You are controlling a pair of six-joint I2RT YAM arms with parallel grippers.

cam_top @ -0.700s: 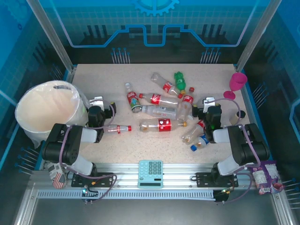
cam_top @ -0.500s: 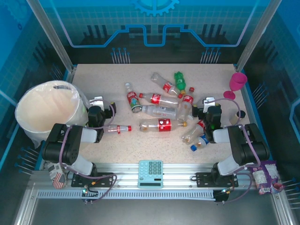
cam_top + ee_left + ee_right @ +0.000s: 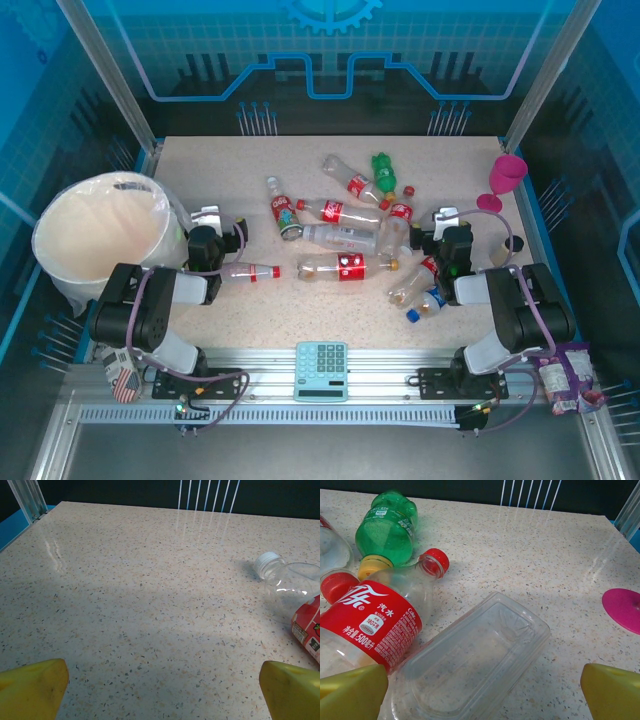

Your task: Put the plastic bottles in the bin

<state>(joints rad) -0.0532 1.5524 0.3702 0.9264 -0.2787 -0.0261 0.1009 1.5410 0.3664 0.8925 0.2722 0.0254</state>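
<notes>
Nearest, a pale green calculator (image 3: 321, 370) rests on the metal rail along the table's (image 3: 200, 170) near edge, midway between the two arm bases. Just beyond it, toward the near-left corner, a lone bottle (image 3: 248, 272) lies on its side beside the left arm's wrist, its red cap pointing right. The left gripper (image 3: 162, 690) hovers low over the speckled surface with its yellow fingers (image 3: 30, 685) spread wide and bare tabletop between them. Ahead and to its right lies a white-capped bottle (image 3: 292, 592) with a red label, well apart from the fingers. The right gripper (image 3: 482, 692) is likewise spread wide and clasps nothing. A clear plastic bottle (image 3: 470, 660) lies flat just ahead between its fingers, against a red-labelled bottle (image 3: 372, 622) on its left, and beyond that a green bottle (image 3: 387, 527) lies with its yellow cap toward the camera. From above, the other plastic bottles (image 3: 345, 267) lie scattered on their sides across the middle of the table and toward its right edge. A blue-labelled bottle (image 3: 428, 302) is the nearest of that heap, close by the right arm. The bin (image 3: 120, 178) stands upright at the left edge, left of the left arm, its mouth facing up. A pink goblet (image 3: 505, 180) stands near the far-right corner.
</notes>
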